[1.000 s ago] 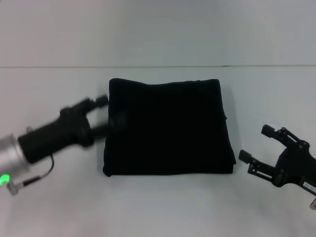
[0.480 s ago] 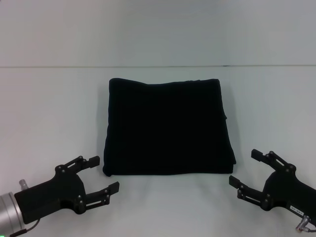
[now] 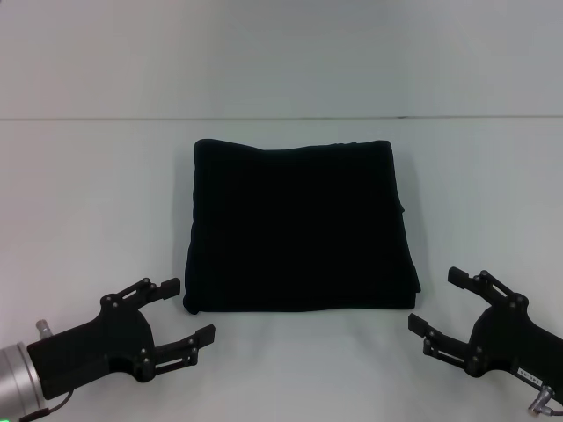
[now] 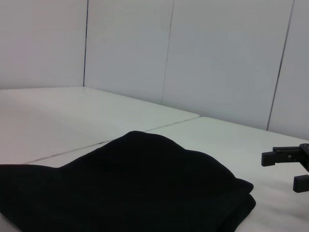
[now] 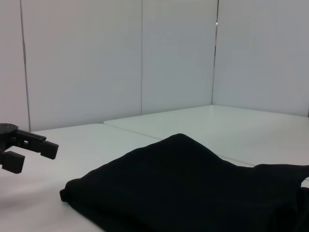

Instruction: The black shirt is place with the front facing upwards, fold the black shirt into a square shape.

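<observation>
The black shirt (image 3: pixel 301 227) lies mid-tabletop, already folded square. My left gripper (image 3: pixel 173 311) and right gripper (image 3: pixel 447 302) wait near the front corners — both open, empty — so I'd judge no further move is needed.

I've got the black shirt (image 3: pixel 301 226) lying folded flat at the middle of the counter (image 3: pixel 88 193). My left end effector (image 3: pixel 183 311) sits at about 7 o'clock from it, just off its near left corner, apart from the cloth. My right end effector (image 3: pixel 435 301) sits at about 5 o'clock, just off the near right corner, also apart. A wall (image 3: pixel 281 53) stands behind, at 12 o'clock.
</observation>
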Robot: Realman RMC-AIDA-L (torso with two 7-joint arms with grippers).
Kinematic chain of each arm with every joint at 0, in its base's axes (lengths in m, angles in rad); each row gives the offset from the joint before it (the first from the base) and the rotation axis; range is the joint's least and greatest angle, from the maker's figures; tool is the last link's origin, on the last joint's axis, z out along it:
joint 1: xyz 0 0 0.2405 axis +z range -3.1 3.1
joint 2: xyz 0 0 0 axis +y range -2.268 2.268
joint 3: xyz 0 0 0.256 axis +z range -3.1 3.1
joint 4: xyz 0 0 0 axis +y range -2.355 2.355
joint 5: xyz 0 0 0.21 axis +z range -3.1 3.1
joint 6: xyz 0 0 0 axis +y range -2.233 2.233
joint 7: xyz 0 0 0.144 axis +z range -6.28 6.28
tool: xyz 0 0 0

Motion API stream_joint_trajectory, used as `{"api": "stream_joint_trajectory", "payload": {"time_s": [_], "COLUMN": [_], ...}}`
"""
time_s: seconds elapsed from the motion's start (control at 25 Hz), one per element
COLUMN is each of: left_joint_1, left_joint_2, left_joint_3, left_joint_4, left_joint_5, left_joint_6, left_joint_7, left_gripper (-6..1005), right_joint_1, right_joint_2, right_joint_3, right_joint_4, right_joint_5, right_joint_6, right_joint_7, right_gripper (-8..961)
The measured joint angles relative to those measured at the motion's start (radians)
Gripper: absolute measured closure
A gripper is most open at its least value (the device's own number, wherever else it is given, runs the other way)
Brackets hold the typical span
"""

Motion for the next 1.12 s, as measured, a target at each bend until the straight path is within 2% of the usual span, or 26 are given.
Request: {"api": "stream_joint_trajectory", "payload": {"time_s": [0.64,1.12], "left_joint_1": [-0.007,-0.006], "left_joint_2": [-0.016,-0.018], "left_joint_3": [0.000,0.000], "left_joint_4": [0.000,0.000], "left_joint_5": [-0.008,-0.009], "left_joint_6": [0.000,0.000], "left_joint_7": [0.001,0.003], "left_gripper": [121,121], "right_joint_1": [-0.004,-0.006], "right_joint_2": [0.000,0.000], "right_joint_3": [0.012,0.014], "right_joint_4": [0.010,0.009], "right_joint_5": [0.006,0.006], "right_joint_6": [-0.013,-0.020], "right_joint_7": [-0.004,-0.004], "right_gripper": [13,13]}}
